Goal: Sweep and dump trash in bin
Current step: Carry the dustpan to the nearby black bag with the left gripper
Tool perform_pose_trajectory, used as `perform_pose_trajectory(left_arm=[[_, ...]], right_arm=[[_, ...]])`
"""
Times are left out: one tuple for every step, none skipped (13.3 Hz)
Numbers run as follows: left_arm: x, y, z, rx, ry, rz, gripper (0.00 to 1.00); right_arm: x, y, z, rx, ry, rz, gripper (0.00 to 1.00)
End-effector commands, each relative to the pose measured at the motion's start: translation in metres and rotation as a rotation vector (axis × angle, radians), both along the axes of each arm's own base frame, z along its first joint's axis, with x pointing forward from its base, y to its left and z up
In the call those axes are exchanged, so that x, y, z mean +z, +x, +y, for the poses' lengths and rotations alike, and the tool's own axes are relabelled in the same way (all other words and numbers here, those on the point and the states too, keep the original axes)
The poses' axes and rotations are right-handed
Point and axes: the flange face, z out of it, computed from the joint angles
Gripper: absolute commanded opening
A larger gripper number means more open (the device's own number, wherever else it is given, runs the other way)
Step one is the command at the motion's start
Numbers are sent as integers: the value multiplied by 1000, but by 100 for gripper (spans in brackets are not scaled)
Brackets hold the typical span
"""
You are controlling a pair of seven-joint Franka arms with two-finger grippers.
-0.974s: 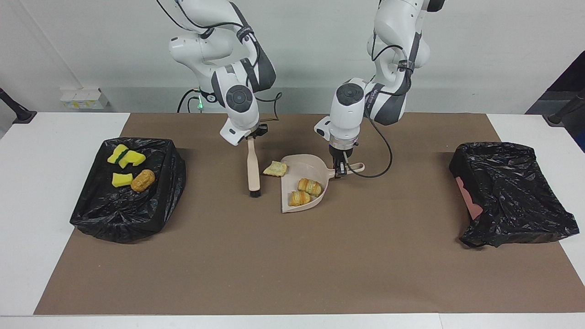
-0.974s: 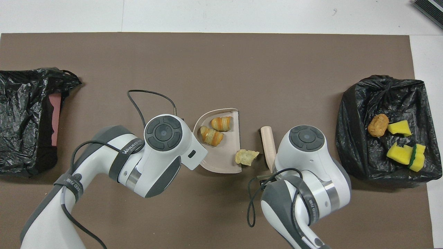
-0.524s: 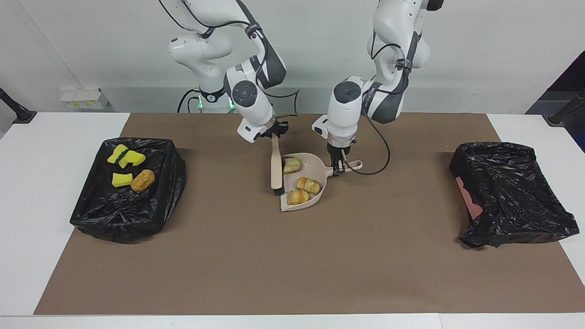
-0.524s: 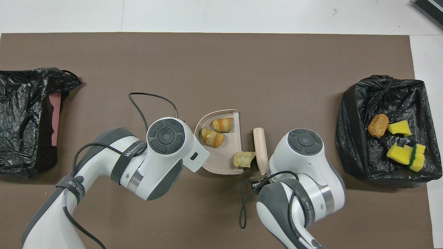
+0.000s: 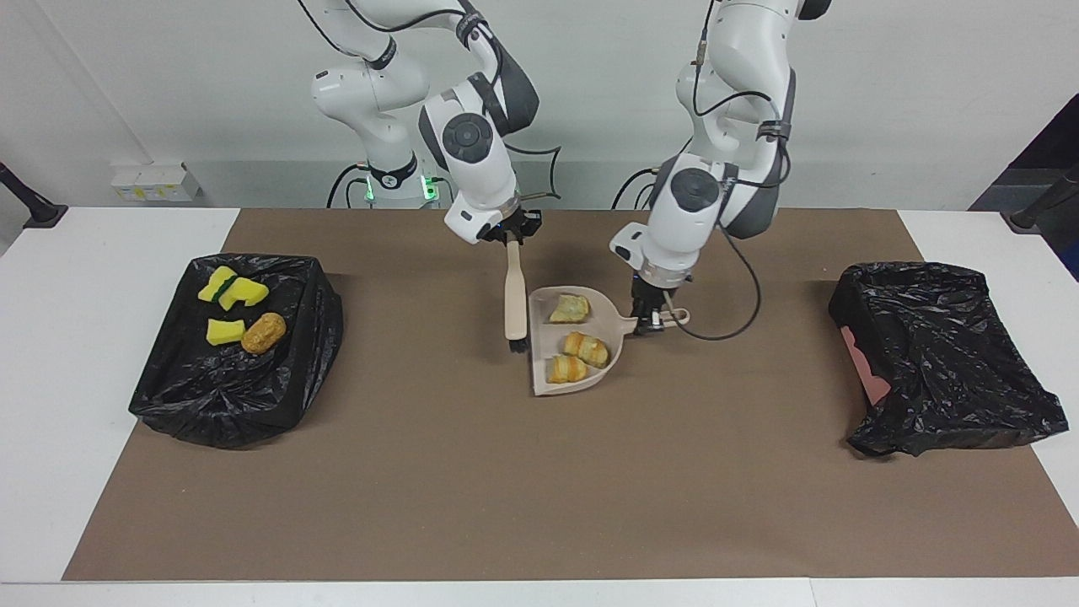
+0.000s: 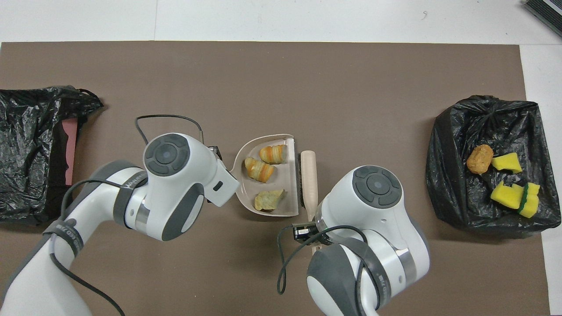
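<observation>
One camera sits high across the table (image 5: pixel 50 379), facing the robots, whose bases stand at the top. The other hangs high above the robots' own end and looks steeply down and forward, closer in, so the arms enter from below. Both share the brown mat (image 5: pixel 506 472) (image 6: pixel 281 79), the dustpan (image 5: pixel 582 379) (image 6: pixel 287 206) and both black-bagged bins, half a turn apart.

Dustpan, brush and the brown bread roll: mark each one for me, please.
dustpan (image 5: pixel 609 364): facing view, bare pan wall beside the pastries.
brush (image 5: pixel 515 295): facing view, middle of its pale handle.
brown bread roll (image 6: pixel 479 159): overhead view, centre of the roll.
</observation>
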Motion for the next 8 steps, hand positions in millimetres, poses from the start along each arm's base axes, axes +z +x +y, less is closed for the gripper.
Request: perform_pose_trajectory(left_arm=[[16, 26, 41, 27, -34, -33, 0], [19, 35, 53, 33, -42, -33, 0], [27, 46, 64, 31, -45, -38, 0], [40, 58, 78, 27, -46, -41, 0], [43, 72, 92, 29, -44, -25, 0], [49, 87, 112, 33, -43, -12, 0], [58, 97, 125, 20, -43, -5, 0], [65, 105, 145, 6, -42, -3, 0]], right_arm=[[28, -28, 5, -34, -74, -20, 0], [30, -45, 19, -29, -81, -26, 0], [29, -54, 24, -50, -80, -23, 0], [22, -69, 41, -19, -89, -16, 0], [2, -87, 59, -16, -106, -4, 0], [-16, -93, 71, -43, -104, -23, 0], [-26, -97, 80, -47, -96, -38, 0], [-38, -102, 88, -36, -102, -29, 0]])
